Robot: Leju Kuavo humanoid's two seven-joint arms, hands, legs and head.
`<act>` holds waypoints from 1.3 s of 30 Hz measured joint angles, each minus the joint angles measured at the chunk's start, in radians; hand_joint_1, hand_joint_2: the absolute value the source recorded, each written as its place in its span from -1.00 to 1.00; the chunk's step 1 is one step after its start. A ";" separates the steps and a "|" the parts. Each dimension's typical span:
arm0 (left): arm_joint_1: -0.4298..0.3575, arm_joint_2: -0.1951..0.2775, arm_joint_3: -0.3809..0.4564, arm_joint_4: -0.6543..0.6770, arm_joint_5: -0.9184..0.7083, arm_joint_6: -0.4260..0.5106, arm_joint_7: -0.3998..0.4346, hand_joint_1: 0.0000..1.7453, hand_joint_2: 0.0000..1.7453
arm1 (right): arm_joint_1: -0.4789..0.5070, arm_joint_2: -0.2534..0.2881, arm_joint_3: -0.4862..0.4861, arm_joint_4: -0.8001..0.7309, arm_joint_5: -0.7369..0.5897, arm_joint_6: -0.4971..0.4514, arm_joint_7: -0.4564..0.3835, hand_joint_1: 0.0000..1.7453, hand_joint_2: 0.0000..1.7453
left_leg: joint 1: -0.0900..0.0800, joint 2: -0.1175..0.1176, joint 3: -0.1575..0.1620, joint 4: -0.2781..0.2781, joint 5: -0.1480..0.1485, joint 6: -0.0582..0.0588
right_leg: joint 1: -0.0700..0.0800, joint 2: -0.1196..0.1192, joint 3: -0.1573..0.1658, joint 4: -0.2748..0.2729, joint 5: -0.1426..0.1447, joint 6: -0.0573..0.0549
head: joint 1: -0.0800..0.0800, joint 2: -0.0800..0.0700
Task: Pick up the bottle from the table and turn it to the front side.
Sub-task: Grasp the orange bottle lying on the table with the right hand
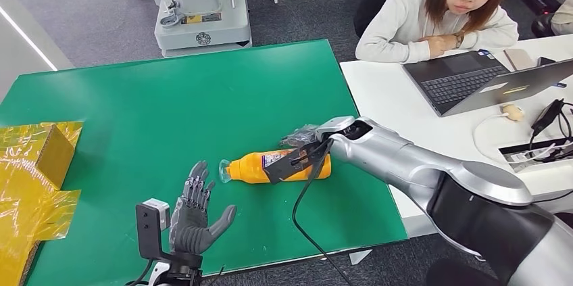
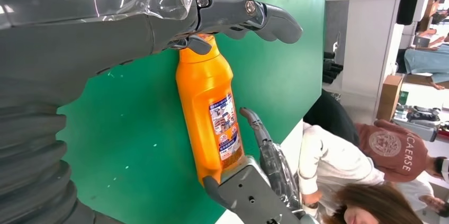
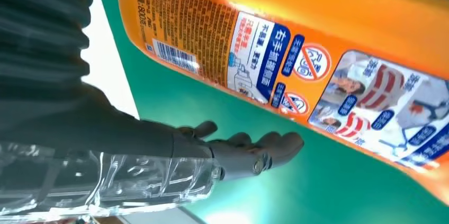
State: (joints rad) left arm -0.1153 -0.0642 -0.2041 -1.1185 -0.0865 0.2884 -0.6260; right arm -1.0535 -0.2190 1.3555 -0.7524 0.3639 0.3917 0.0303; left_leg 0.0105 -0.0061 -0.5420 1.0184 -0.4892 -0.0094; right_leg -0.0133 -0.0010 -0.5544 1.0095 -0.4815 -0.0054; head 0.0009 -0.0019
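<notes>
Two hands near the bottle [image 1: 277, 167], lying mid-table [image 1: 169, 110], cap left. Right hand [image 1: 301, 145] over its base, fingers apart, not gripping. Left hand [image 1: 196, 213] spread, nearer. Advice: wrap the body below the label, close firmly, then lift.

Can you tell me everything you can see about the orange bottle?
The orange bottle looks like glossy plastic, with a narrow neck and a clear cap. It lies on its side on the green table, cap pointing toward the left hand, which is open and apart from it. A printed label with a barcode, small pictures and blue text faces up. The right hand reaches over its base end; whether the fingers press it, I cannot tell.
</notes>
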 joint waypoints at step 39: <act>0.051 -0.002 0.015 -0.045 -0.040 -0.022 0.021 -1.00 1.00 | 0.149 -0.095 -0.043 -0.092 -0.036 -0.133 0.013 1.00 1.00 | 0.000 0.000 0.002 0.000 0.000 0.000 | 0.000 0.000 0.001 0.000 0.000 0.000 | 0.000 0.000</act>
State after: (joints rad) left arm -0.0646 -0.0666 -0.1893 -1.1630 -0.1269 0.2665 -0.6046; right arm -0.9043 -0.3136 1.3123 -0.8441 0.3281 0.2587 0.0431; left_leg 0.0106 -0.0057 -0.5403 1.0186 -0.4893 -0.0093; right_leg -0.0132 -0.0008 -0.5530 1.0091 -0.4814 -0.0055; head 0.0009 -0.0019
